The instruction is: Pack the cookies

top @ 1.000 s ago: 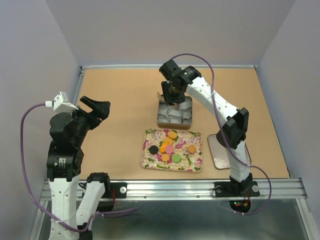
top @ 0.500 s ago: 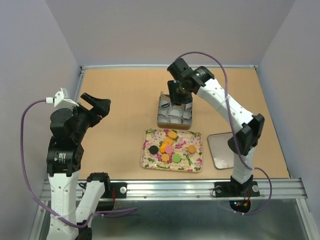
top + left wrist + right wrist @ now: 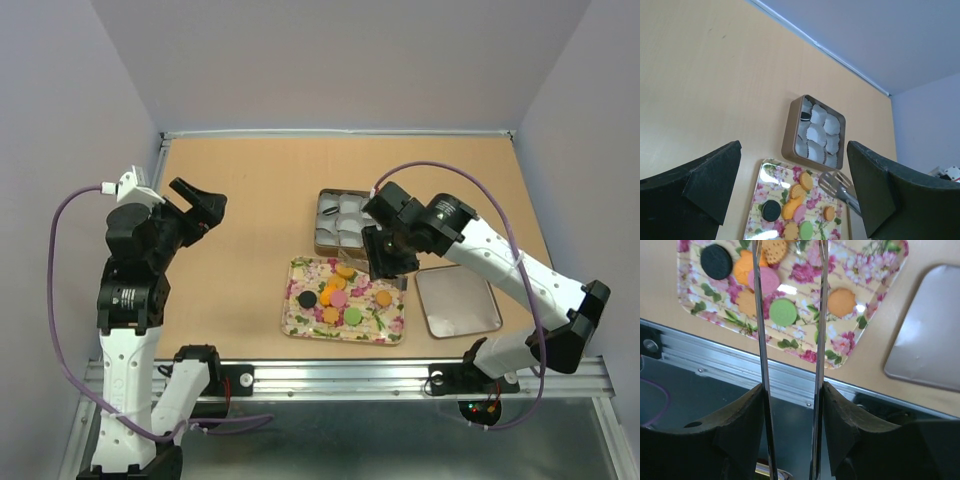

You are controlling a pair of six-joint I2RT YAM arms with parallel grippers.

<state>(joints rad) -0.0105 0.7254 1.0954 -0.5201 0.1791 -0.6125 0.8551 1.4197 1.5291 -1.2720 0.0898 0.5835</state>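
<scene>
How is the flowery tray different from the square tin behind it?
The floral tray is oblong, shallow and printed with flowers; the square tin is plain brown with taller walls. The tray holds loose cookies; the tin is filled with white paper cups. Both rest on the table.

Rectangular floral-print tray [image 3: 295,325] sits mid-table, toward the near edge of the tan wooden table [image 3: 240,180]. Small round toy cookies [image 3: 340,298] lie on it, mostly left of centre, one apart to the right. Square metal tin [image 3: 322,243] is just behind the tray and holds white paper cups [image 3: 350,232]; one black cookie [image 3: 805,116] in the back-left cup. Flat grey metal lid [image 3: 457,303] lies right of the tray. Right gripper [image 3: 792,390], clamped on metal tongs [image 3: 761,315], is over the tray's right part. Left gripper [image 3: 200,205] is raised at far left, jaws wide.
</scene>
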